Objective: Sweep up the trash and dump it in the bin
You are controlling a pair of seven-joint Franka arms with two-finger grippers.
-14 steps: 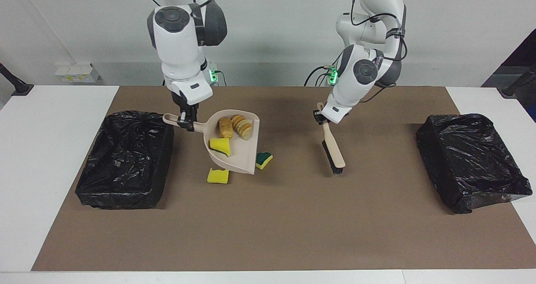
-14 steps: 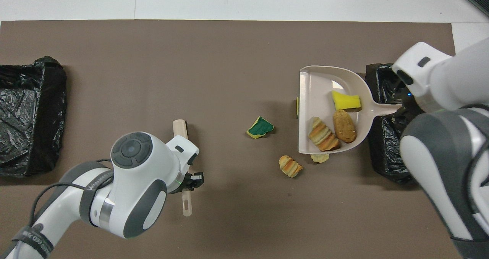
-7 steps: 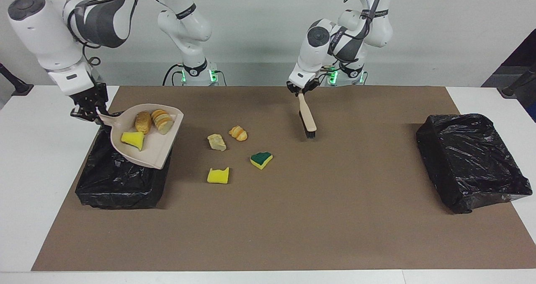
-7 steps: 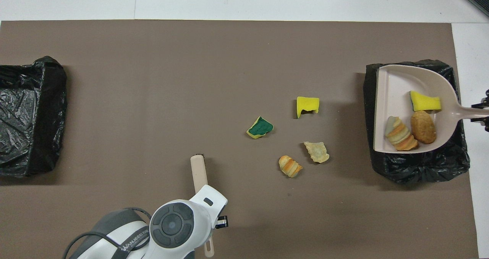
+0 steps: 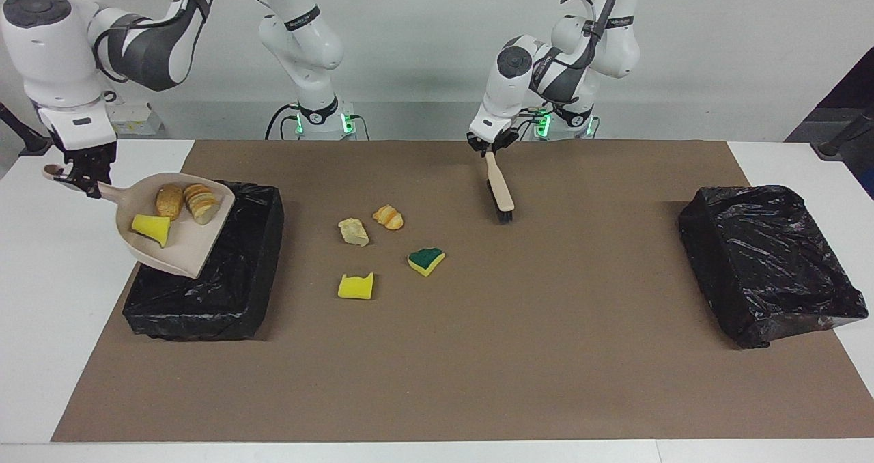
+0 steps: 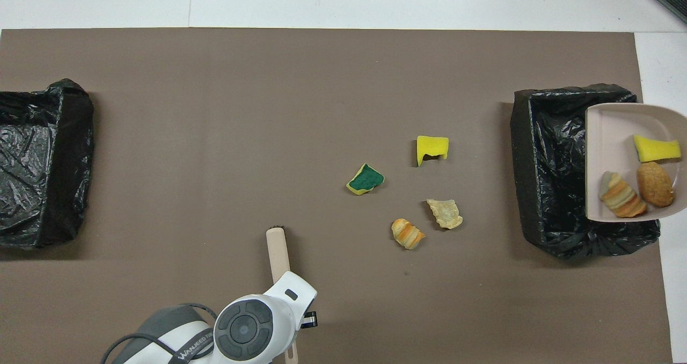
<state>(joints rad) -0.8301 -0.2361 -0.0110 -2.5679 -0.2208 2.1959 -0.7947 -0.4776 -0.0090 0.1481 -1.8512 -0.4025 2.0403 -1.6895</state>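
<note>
1. Right gripper (image 5: 87, 179) is holding the dustpan (image 5: 179, 234) by its handle, jaws clamped on it. It is carrying the pan over the bin (image 5: 225, 272) at the right arm's end of the counter (image 5: 437, 381).
2. The pan is overlapping the bin's outer edge, roughly level, mouth pointing toward the counter's middle. I'm reading this as not tipped yet.
3. Three scraps are riding in the pan: a yellow sponge bit (image 5: 151, 228), a brown bread lump (image 5: 167, 201) and a striped croissant-like piece (image 5: 202, 203). None are dumped so far.
4. Four scraps are lying loose on the brown mat (image 5: 478, 354) mid-counter: a yellow sponge piece (image 5: 356, 287), the green-topped sponge (image 5: 426, 261), a pale crumpled lump (image 5: 354, 231) and a small orange croissant (image 5: 388, 217).
5. Nothing is showing in the open part of that bin; the pan is hiding the rest.
6. Left gripper (image 5: 489, 143) is gripping the brush (image 5: 500, 191) at the handle top, jaws closed on it. The brush is hanging bristles-down near the robots' edge of the mat, well apart from the loose scraps. That arm is setting the brush down on the mat.
7. Second bin (image 5: 768, 261) at the left arm's end is sitting unused, nothing visible in it.
8. Progress call: first load is collected, dump is pending. One more sweep-and-dump cycle is probably needed for the remaining four.
</note>
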